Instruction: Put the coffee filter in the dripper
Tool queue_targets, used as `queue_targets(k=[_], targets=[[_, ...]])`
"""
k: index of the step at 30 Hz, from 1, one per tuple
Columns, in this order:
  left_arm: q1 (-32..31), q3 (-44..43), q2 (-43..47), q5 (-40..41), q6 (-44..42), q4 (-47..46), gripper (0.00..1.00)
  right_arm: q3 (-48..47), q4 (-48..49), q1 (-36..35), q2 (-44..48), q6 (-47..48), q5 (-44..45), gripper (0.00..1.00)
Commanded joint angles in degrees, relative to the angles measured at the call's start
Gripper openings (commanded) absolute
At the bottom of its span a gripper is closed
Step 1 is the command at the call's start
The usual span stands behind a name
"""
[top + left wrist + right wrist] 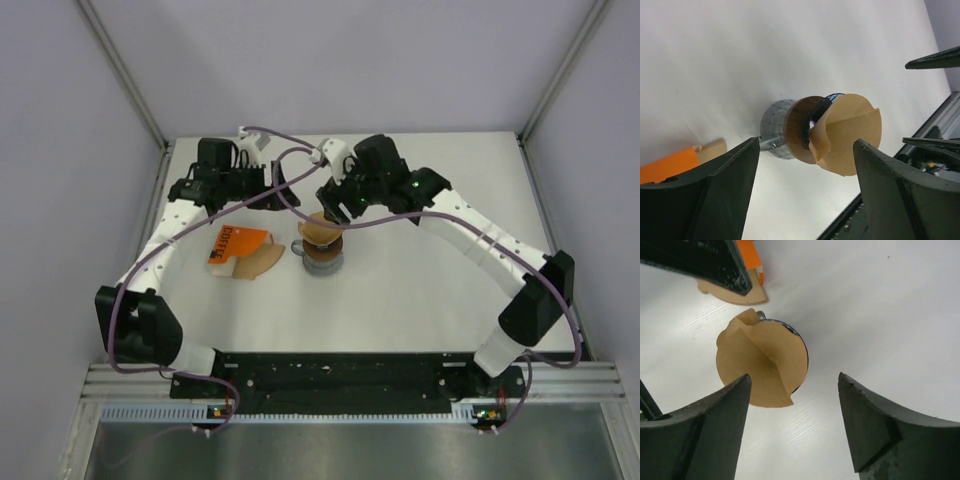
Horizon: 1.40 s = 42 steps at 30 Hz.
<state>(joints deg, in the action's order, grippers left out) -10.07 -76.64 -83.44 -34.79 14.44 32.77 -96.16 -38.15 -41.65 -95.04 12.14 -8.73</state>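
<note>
Creased thin tan paper coffee filter (760, 360) seated in dripper (820, 107), dark rim showing. left jaws, right jaws: spread, gripping nothing.

table (420, 290): white | directly on it: orange packet (237, 245); grey mug (322, 264)

Near the middle of the table (420, 290) stood the mug (772, 129), with the ring (797, 127) on it and the dripper (822, 105) on the ring. The coffee filter (322, 232) sat in the dripper's mouth, standing out past the rim. At the mug's 9 o'clock lay the packet (238, 245). Its stack of papers (258, 264) fanned out toward 4 o'clock, just beside the mug. The right gripper (794, 376) hung above the filter, slightly toward 12 o'clock, and the left gripper (807, 141) hung at 11 o'clock.
</note>
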Motion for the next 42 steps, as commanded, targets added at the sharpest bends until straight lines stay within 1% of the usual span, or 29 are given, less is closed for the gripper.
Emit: queue_targets(k=[1, 3, 7, 10, 12, 16, 19, 25, 28, 35, 42], targets=[[12.1, -2.6, 2.5, 12.6, 3.0, -1.5, 0.81, 10.5, 9.3, 22.6, 14.7, -16.8, 1.0, 0.83], [13.2, -2.6, 2.5, 16.0, 0.9, -2.8, 0.83, 16.2, 12.8, 28.6, 17.6, -18.8, -1.3, 0.87], [15.1, -1.9, 1.2, 23.7, -2.0, -4.6, 0.83, 28.1, 19.8, 38.7, 22.3, -22.4, -6.3, 0.93], [16.5, 1.5, 1.1, 26.2, -3.2, -8.8, 0.83, 36.6, 27.2, 45.4, 24.4, -24.4, -7.8, 0.95], [17.4, 4.9, 1.3, 26.8, -3.4, -12.8, 0.83, 41.6, 31.6, 47.4, 25.7, -24.9, -7.0, 0.95], [18.6, 11.7, 2.1, 28.0, -4.1, -20.0, 0.84, 50.3, 40.1, 48.0, 27.2, -23.5, -4.5, 0.95], [19.1, 15.2, 2.0, 28.5, -4.7, -23.8, 0.84, 54.5, 43.8, 48.0, 27.3, -22.7, -4.4, 0.95], [19.6, 21.5, 1.9, 28.3, -4.9, -30.7, 0.84, 58.5, 49.7, 48.0, 27.2, -22.2, -5.0, 0.95], [19.7, 22.8, 1.7, 28.3, -4.9, -31.5, 0.84, 59.7, 51.1, 48.0, 26.9, -22.0, -5.3, 0.95], [19.7, 22.7, 0.4, 29.0, -5.6, -29.7, 0.85, 61.5, 53.5, 48.0, 26.7, -21.6, -5.4, 0.95], [19.7, 24.2, 0.4, 29.1, -5.5, -31.0, 0.85, 62.6, 54.9, 48.0, 26.5, -21.5, -5.9, 0.95]])
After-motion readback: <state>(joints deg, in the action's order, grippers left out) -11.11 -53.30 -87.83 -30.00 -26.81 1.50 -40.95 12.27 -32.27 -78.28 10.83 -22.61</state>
